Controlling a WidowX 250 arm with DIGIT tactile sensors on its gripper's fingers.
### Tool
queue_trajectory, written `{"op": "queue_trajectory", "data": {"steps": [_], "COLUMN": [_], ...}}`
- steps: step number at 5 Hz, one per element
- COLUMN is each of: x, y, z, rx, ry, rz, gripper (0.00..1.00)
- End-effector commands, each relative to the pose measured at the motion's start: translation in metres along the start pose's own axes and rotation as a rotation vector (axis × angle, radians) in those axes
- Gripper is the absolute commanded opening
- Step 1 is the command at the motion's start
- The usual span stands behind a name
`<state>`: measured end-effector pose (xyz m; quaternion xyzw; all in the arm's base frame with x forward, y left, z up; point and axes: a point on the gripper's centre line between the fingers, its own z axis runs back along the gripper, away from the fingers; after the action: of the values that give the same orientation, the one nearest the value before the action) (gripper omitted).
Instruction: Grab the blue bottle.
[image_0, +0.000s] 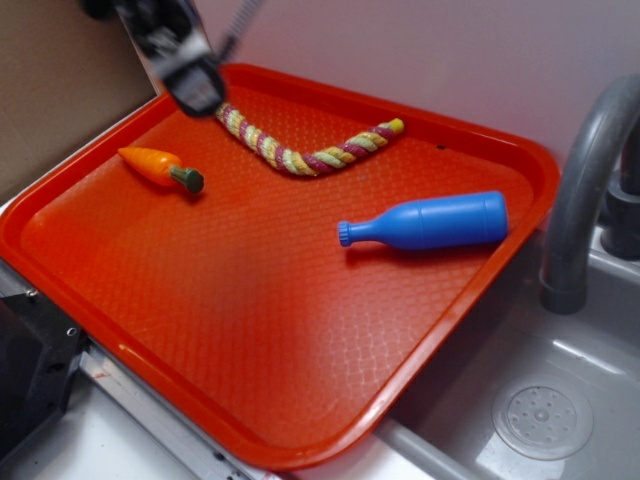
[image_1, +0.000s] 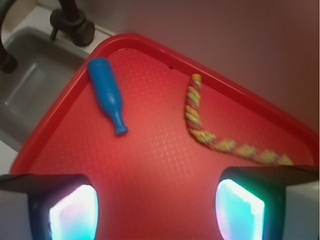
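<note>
Blue plastic marks our target plainly: the blue bottle (image_0: 425, 222) lies on its side at the centre right of the exterior view, on the red tray (image_0: 260, 330), cap pointing toward the left of the frame and base near the tray's right rim; nothing touches it. We see the gripper (image_0: 190, 82) at the upper left of that view, over the tray's far corner and just beside one end of the braided rope toy (image_0: 300, 150), well apart from the bottle; in the wrist view the two fingers (image_1: 70, 212) stand spread wide at the bottom of the frame with bare tray between them, holding nothing, and the bottle sits in the upper left of that frame. A toy carrot (image_0: 160, 166) rests at the left, clear of both. We judge the task barely begun; the whole approach is left: crossing the tray to the bottle, descending over its body, and closing on it. A grey faucet (image_0: 585, 190) stands at the right, beyond the tray's edge.
</note>
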<state>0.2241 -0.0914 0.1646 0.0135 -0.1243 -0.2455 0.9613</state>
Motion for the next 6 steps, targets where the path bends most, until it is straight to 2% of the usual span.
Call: {"op": "queue_trajectory", "data": {"steps": [1, 2, 3, 4, 5, 6], "x": [0.046, 0.051, 0.059, 0.062, 0.062, 0.064], "y": [-0.017, -0.022, -0.029, -0.038, -0.049, -0.057], "z": [-0.044, -0.067, -0.089, -0.113, -0.13, -0.136], "rx": [-0.022, -0.06, -0.052, -0.095, -0.097, -0.136], "ry": [0.012, 0.053, 0.104, 0.145, 0.182, 0.178], "rz": [-0.13, -0.151, -0.201, -0.261, -0.328, -0.374], "gripper": [1.0, 1.0, 1.0, 1.0, 1.0, 1.0]}}
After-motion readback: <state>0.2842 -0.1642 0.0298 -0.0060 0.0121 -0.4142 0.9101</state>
